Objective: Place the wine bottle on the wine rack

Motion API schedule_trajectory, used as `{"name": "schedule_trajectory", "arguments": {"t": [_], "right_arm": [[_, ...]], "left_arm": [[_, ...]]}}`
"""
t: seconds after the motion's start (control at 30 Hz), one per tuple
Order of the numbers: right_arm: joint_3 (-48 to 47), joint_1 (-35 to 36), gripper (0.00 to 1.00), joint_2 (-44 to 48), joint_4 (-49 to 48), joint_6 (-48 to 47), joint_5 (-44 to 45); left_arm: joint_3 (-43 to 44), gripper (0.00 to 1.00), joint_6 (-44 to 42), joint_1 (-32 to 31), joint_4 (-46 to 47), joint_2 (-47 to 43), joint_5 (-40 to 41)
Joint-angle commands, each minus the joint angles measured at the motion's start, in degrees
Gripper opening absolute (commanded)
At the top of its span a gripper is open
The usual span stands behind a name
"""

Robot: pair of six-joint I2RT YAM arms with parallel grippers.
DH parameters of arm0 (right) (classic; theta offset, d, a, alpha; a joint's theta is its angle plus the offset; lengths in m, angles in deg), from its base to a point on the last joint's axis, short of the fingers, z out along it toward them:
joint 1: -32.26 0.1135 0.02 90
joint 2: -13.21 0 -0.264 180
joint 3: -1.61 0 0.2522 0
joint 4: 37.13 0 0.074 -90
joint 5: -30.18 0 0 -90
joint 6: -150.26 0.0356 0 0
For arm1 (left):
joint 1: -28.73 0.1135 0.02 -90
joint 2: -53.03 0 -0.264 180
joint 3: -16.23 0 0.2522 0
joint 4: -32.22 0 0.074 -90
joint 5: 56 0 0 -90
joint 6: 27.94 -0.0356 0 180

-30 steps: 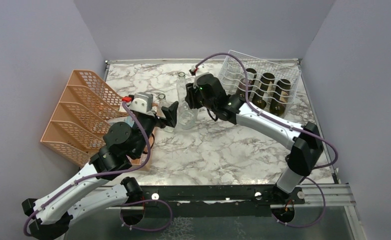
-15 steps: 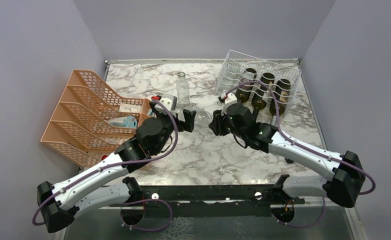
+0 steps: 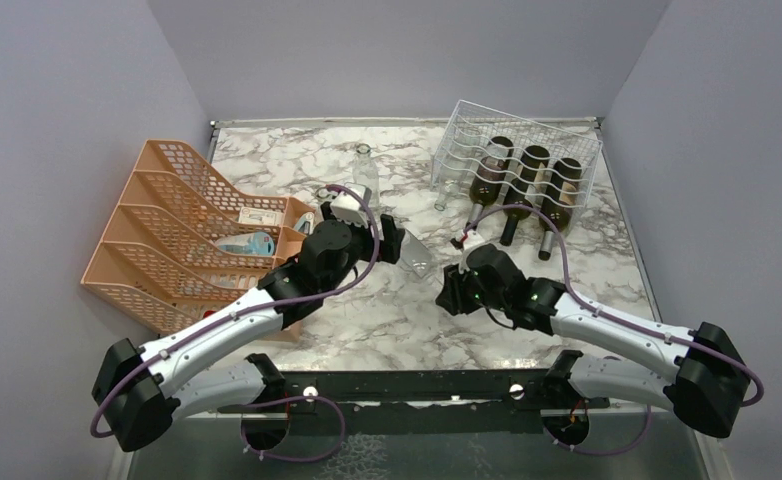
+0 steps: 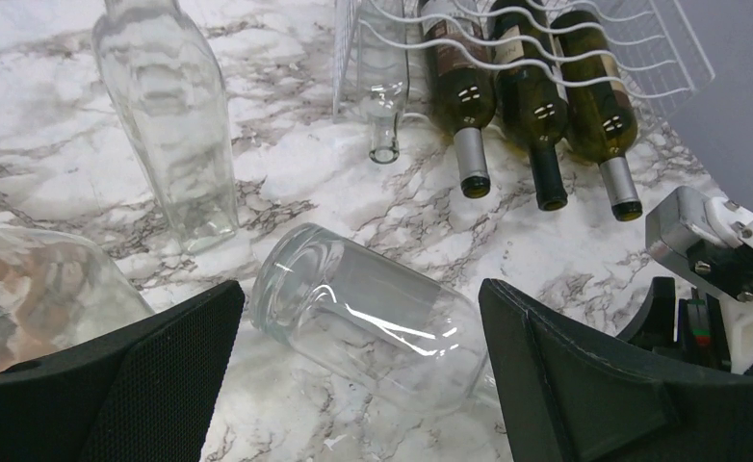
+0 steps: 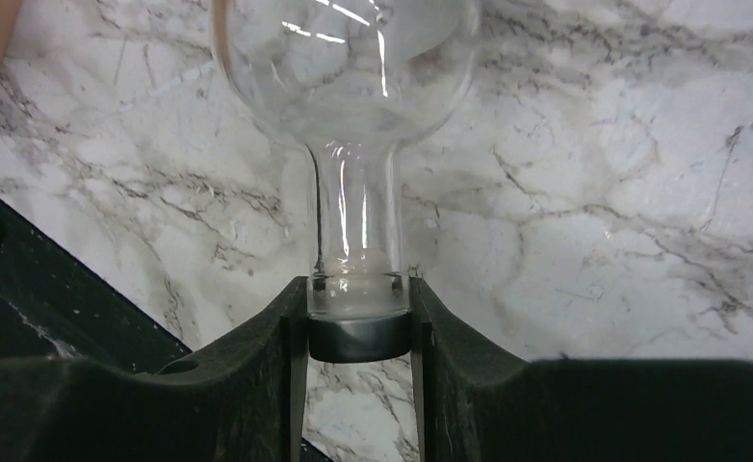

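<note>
A clear wine bottle [image 3: 419,256] is held tilted above the marble table, base toward the back. My right gripper [image 3: 451,291] is shut on the mouth end of its neck [image 5: 353,231]. My left gripper [image 3: 395,240] is open, its wide black fingers [image 4: 151,375] on either side of the bottle's body [image 4: 373,322] without touching it. The silvery wire wine rack [image 3: 527,135] stands at the back right with three dark bottles [image 3: 527,178] lying in it. In the left wrist view a clear bottle [image 4: 384,87] also rests in the rack [image 4: 642,38].
Another clear bottle [image 3: 365,172] stands upright behind the left gripper. An orange mesh organizer [image 3: 167,230] fills the left side of the table. A further clear glass vessel [image 4: 36,298] shows at the left of the left wrist view.
The right gripper has carried the clear bottle from upright near the rack down toward the near edge, now held tilted above the table. The left arm has swung right, its open fingers reaching around the bottle's body.
</note>
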Motion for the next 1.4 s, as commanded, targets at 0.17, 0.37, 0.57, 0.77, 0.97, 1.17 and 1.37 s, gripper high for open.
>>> {"name": "schedule_trajectory", "arguments": {"t": [0.17,0.37,0.57,0.77,0.97,1.17,1.37], "right_arm": [[5.79,0.11,0.01,-1.53,-0.66,6.12,-3.04],[5.26,0.12,0.18,-4.90,1.46,7.43,-1.06],[4.27,0.12,0.36,-6.35,2.39,7.31,1.35],[2.21,0.05,0.44,-8.69,3.09,6.50,1.94],[0.63,0.12,0.49,-11.68,2.55,6.90,2.34],[-1.55,0.11,0.49,-15.24,0.82,6.51,2.88],[-3.96,0.12,0.49,-19.44,-0.53,5.04,4.45]], "left_arm": [[-1.20,0.99,4.43,4.52,3.38,7.81,-11.21],[-0.09,0.99,4.35,5.01,3.54,13.13,-14.07],[0.27,0.99,4.35,5.45,4.11,15.95,-15.60],[0.78,0.99,3.96,5.82,4.21,17.12,-16.22],[0.64,0.99,3.92,6.21,3.92,17.04,-16.26],[0.39,0.99,3.85,6.50,3.71,16.12,-16.23],[-0.10,0.99,3.51,6.87,3.11,14.91,-15.75]]}}
